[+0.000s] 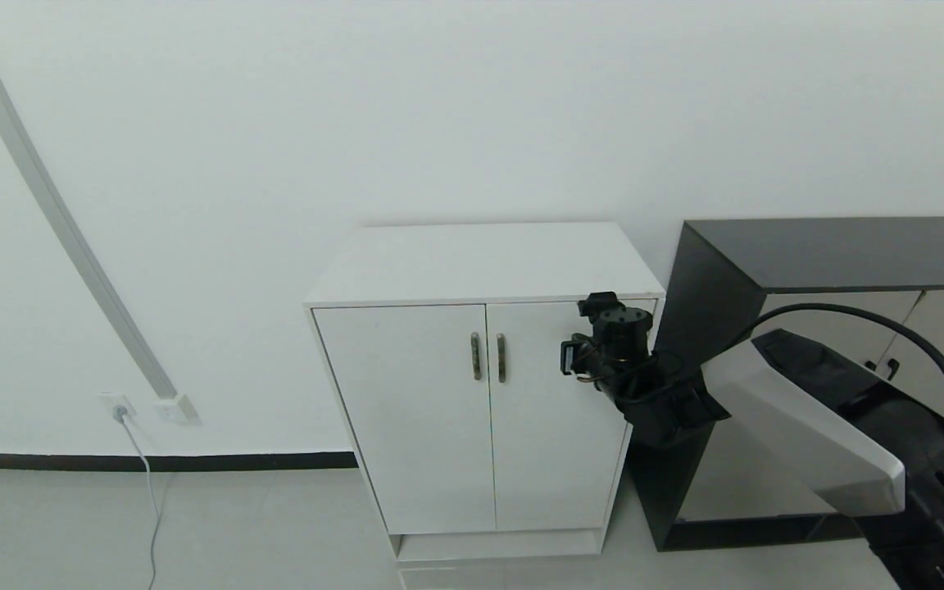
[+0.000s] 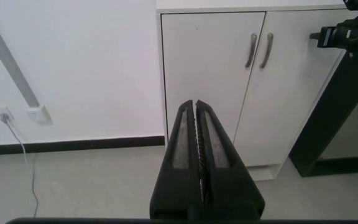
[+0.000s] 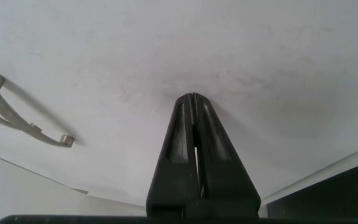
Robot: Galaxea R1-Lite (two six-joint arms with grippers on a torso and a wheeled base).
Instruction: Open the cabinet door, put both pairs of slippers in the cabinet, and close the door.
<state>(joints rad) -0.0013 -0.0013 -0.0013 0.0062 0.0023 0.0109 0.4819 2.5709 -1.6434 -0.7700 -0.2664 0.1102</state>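
One white cabinet (image 1: pixel 480 262) stands upright against the wall, its front facing the robot. Both of its two doors are shut. Two handles (image 1: pixel 476 356) run vertically, side by side at the centre seam. The right pincer (image 3: pixel 193 99), fingers pressed together on nothing, is close to the right door (image 1: pixel 554 442), at 3 o'clock from the handles. The left pincer (image 2: pixel 194 102), likewise closed, points at the cabinet from farther off. One dark cabinet (image 1: pixel 710 279) stands at the white one's 3 o'clock.

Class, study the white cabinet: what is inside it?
Its inside is hidden: both doors of the cabinet are shut, handles side by side at the middle. The shut right gripper sits close to the right door. Contents cannot be told.
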